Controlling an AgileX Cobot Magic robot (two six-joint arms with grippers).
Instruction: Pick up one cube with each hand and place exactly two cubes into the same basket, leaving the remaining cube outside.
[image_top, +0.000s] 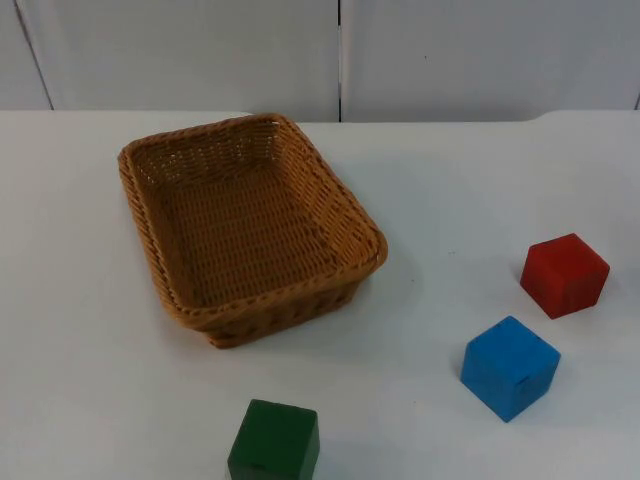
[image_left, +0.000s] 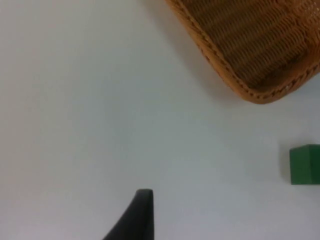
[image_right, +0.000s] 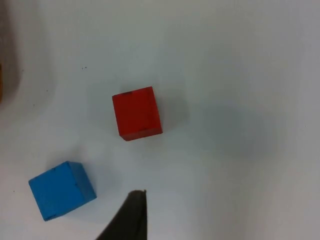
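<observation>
An empty brown woven basket (image_top: 300, 292) stands left of the table's centre. A green cube (image_top: 274, 442) sits in front of it near the table's front edge. To the right lie a blue cube (image_top: 509, 366) and, behind it, a red cube (image_top: 564, 274). My left gripper (image_left: 139, 217) hangs above bare table, apart from the basket's corner (image_left: 240, 82) and the green cube (image_left: 305, 164). My right gripper (image_right: 131, 217) hangs high over the table close to the red cube (image_right: 136, 112) and the blue cube (image_right: 61, 190), touching neither.
The white table (image_top: 470, 180) ends at a grey partition wall (image_top: 450, 50) behind the basket. Open table surface lies between the basket and the two cubes on the right.
</observation>
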